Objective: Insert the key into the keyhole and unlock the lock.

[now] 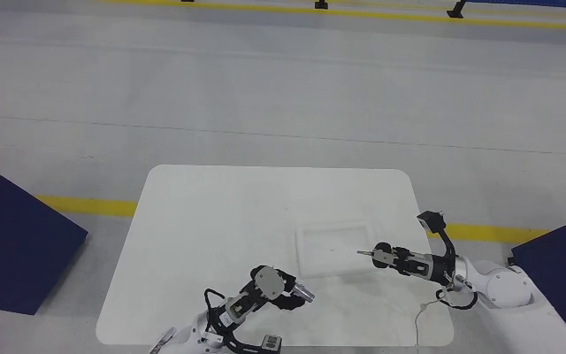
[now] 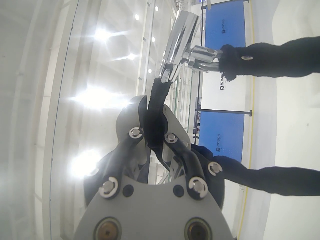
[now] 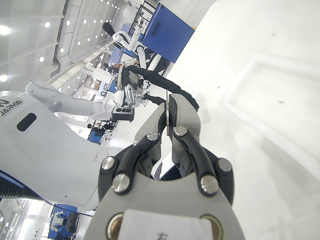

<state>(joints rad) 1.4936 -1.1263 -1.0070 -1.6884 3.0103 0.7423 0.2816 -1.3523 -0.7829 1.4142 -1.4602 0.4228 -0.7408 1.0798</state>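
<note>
**Holding lock point(image 2: 181, 38) and key point(image 3: 166, 114) apart above the bench point(image 1: 221, 230)**

Gripping the lock's black sleeved cable point(image 2: 157, 106) in the left jaws, clenched tight just short of the chrome body. Lifted clear of the bench, near the edge closest to the robot, chrome body turned toward the right arm point(image 1: 424, 264). Second black-sleeved end running off from a chrome stub on the body's side. Pinching the key's flat head in the right jaws, likewise clenched, seen edge-on between the pads point(image 3: 172, 111), thin blade sticking out ahead toward the lock. Held over the bench at the robot's right, blade tip about level with the right edge of a shallow white tray point(image 1: 327, 248). Tray lying flat on the bench, partly between lock and key, a little beyond the lock. Key and lock well apart, blade not yet in the keyhole. Keyhole itself too small to make out.
</note>
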